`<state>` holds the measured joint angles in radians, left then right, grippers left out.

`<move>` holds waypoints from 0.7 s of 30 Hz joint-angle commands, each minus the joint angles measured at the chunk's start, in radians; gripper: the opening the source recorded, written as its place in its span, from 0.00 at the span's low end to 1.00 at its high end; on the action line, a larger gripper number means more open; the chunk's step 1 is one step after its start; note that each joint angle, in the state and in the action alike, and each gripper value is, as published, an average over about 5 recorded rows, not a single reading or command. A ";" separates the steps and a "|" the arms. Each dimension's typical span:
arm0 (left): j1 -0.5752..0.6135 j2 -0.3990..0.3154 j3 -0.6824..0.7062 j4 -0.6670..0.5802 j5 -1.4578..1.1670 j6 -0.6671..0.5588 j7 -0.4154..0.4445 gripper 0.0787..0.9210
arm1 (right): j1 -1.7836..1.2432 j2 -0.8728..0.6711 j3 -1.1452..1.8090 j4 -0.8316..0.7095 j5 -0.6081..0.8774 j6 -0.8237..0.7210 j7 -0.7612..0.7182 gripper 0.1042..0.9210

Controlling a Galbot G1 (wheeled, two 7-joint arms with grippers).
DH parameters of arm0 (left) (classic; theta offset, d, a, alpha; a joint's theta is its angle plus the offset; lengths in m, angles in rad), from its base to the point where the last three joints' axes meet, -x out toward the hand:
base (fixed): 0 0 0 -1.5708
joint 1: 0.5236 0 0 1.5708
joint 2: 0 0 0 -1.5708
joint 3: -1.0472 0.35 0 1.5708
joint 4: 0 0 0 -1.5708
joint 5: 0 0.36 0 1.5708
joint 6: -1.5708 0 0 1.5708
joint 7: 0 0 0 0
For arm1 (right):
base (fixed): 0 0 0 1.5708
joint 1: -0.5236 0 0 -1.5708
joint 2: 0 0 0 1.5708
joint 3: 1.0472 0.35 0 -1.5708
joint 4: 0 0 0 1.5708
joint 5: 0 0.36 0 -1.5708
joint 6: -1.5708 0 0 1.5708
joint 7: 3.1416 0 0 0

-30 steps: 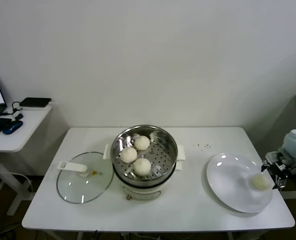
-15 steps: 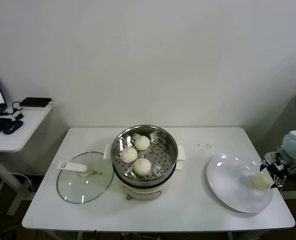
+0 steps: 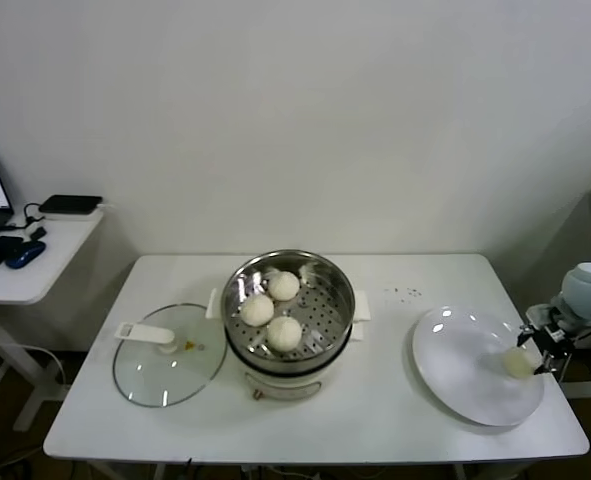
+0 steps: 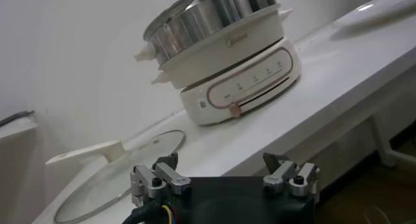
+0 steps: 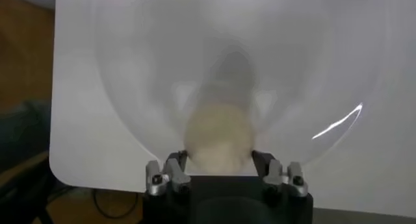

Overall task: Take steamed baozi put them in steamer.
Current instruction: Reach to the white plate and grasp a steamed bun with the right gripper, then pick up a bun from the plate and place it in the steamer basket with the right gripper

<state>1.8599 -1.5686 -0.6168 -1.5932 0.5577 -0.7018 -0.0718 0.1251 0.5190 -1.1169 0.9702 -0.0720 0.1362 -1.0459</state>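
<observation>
Three cream-white baozi (image 3: 284,286) lie in the shiny perforated steamer (image 3: 327,282) on its white cooker base at the table's middle. A fourth baozi (image 3: 516,363) sits at the right part of the white plate (image 3: 465,385). My right gripper (image 3: 531,358) reaches in from the table's right edge, and its fingers are on both sides of this baozi (image 5: 218,137), low over the plate (image 5: 130,63). In its own wrist view the right gripper (image 5: 218,161) is closing on it. My left gripper (image 4: 221,165) is open and empty, parked low in front of the table, facing the steamer (image 4: 214,17).
The round glass lid (image 3: 165,370) with a white handle lies flat left of the steamer; it also shows in the left wrist view (image 4: 110,180). A side desk (image 3: 35,260) with a laptop and small devices stands at the far left. The wall is close behind.
My right gripper has closed in on the plate's baozi, and the baozi has stayed in place on the plate. The left arm and the steamer have not moved.
</observation>
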 commanded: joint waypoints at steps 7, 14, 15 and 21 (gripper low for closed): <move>0.003 0.004 0.000 -0.005 0.002 0.000 0.000 0.88 | 0.049 -0.012 -0.042 0.036 0.052 -0.002 -0.014 0.64; 0.004 0.005 0.002 -0.008 0.005 -0.001 0.000 0.88 | 0.260 -0.028 -0.251 0.116 0.202 -0.041 -0.026 0.62; 0.004 0.006 0.002 -0.008 0.005 -0.001 0.000 0.88 | 0.297 -0.028 -0.287 0.130 0.228 -0.050 -0.026 0.62; 0.005 0.008 0.005 -0.011 0.007 -0.004 -0.001 0.88 | 0.559 0.001 -0.510 0.222 0.416 -0.103 -0.022 0.61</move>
<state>1.8635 -1.5617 -0.6140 -1.6025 0.5632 -0.7045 -0.0721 0.3274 0.4993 -1.3110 1.0712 0.0898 0.0922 -1.0686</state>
